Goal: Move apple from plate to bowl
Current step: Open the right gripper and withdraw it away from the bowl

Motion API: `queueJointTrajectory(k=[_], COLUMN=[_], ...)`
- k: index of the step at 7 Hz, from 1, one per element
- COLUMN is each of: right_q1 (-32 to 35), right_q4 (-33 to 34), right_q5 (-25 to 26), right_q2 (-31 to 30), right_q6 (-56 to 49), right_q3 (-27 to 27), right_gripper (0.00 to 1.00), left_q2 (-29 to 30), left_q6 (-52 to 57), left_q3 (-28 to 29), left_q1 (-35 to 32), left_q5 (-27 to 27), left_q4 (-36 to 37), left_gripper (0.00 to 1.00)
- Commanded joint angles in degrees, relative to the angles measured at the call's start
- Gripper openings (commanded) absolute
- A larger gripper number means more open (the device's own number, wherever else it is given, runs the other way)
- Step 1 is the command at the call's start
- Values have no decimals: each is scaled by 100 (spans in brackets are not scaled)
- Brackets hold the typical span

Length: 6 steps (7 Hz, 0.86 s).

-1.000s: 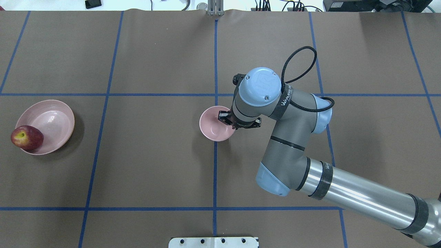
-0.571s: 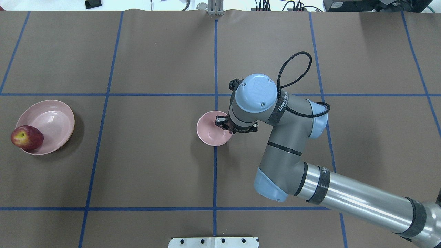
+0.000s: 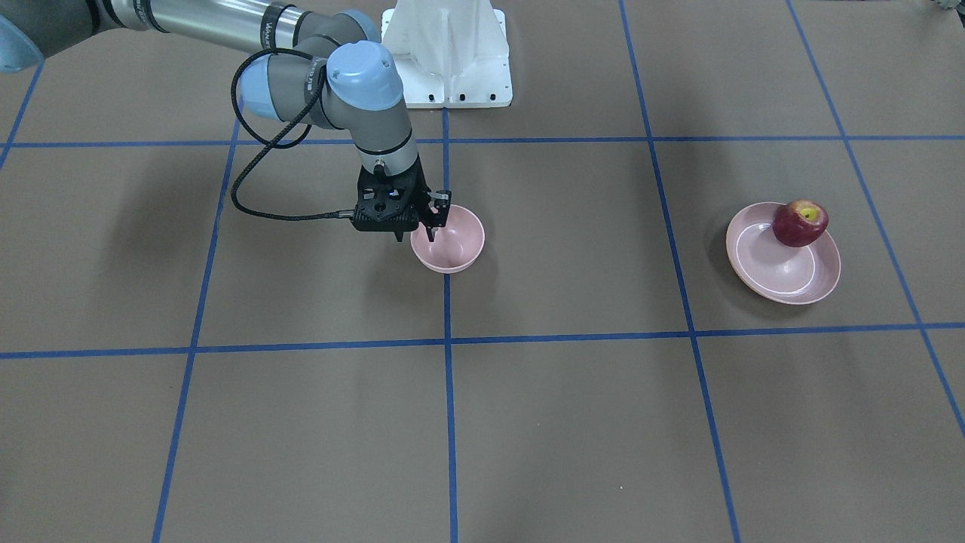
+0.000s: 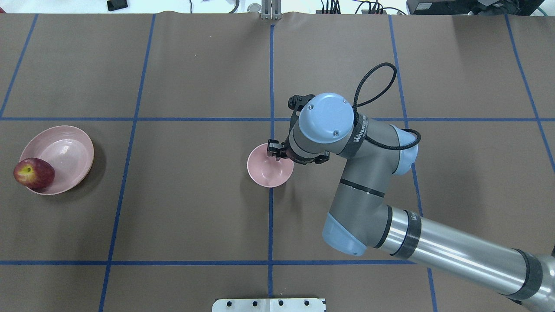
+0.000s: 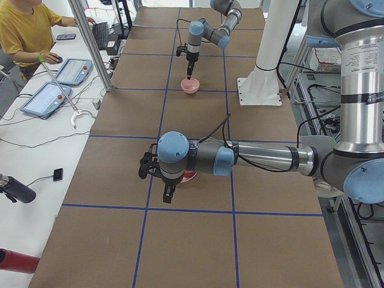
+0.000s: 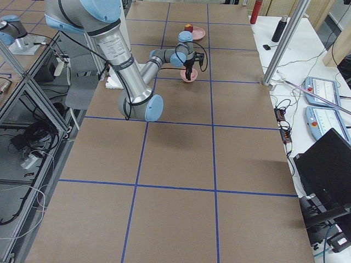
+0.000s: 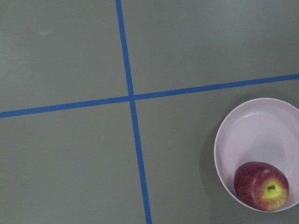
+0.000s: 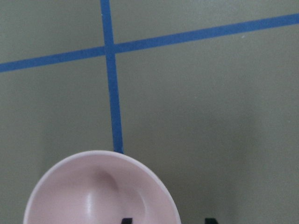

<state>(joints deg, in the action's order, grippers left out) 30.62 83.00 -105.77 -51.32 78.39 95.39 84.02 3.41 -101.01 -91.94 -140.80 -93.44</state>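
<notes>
From the robot's left end of the bench [image 4: 195, 203], the left claw [image 5: 168, 193] comes first. It hangs over the brown top, pointing down. It shows in that end view alone, so I cannot tell whether it is open or closed. Its wrist camera looks down on the plate [image 7: 252, 135] from well above.

The plate lies near the bench's left end. The apple [image 4: 34, 173] rests in it at the edge on the robot's side, with its yellow stem dimple turned up.

Farther along, well apart from the plate at mid-bench, the bowl [image 4: 265, 174] stands upright on a blue tape line [image 4: 270, 225]. The right claw [image 4: 275, 152] points down at the right side of the bowl's rim. Its fingers [image 8: 126, 220] are apart and astride the wall, one tip inside the bowl and the other outside, just beside it. They are opening and no longer pinch the wall.
</notes>
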Motion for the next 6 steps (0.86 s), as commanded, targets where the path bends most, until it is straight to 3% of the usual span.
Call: queueJointTrajectory(k=[1,4,6], right_q1=[931,2890,3807], right_q4=[714,929,929], right_q5=[-827,-2312,-2598], right_q2=[-88,-1306,-2656], right_q6=[-575,-2997,-4789], right_q3=[689,1140,1428], right_gripper=[100,100,100], left_q2=[53,641,755], left_q6=[-15,-787,-1129], left_q3=[-216,-332,-323], left_q1=[10,817,1063], left_q5=[0,209,246], left_q4=[-7,28,19], left_gripper=[98,98,98])
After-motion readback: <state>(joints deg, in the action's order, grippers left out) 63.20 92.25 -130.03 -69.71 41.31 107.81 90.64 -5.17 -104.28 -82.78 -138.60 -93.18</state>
